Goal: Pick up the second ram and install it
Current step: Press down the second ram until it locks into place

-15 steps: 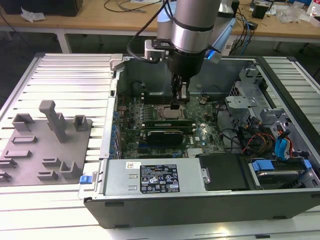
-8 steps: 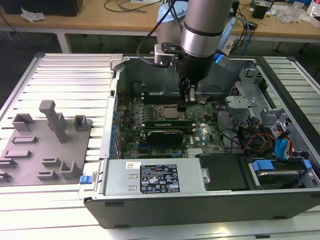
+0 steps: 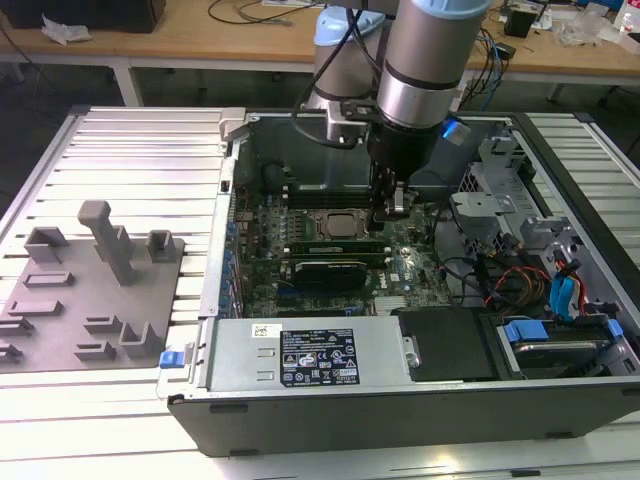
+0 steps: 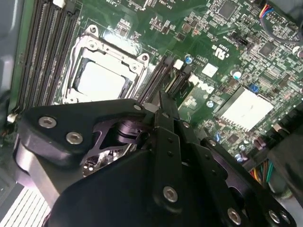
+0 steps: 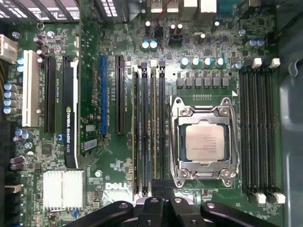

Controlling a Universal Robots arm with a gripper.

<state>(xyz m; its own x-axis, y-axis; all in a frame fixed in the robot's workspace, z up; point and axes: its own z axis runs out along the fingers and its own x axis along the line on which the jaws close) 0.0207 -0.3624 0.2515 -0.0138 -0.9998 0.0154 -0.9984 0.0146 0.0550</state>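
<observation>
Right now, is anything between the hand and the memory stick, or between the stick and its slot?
Nothing visible does. The hand hangs directly over one end of the memory stick, which already stands among the slots beside the processor socket.

The arm (image 3: 425,60) is a silver-grey cylinder with a pale blue cap. Black cables run down it. The gripper (image 4: 163,101) is black, with angular linkages and silver screws.

A pale grey work surface of ribbed metal slats (image 3: 140,150) carries everything. On it lies an open black desktop computer case (image 3: 400,400), on its side with its innards exposed. Beside the case, toward the exterior view's left, rests a grey moulded plastic fixture tray (image 3: 85,300) with upright posts.
</observation>
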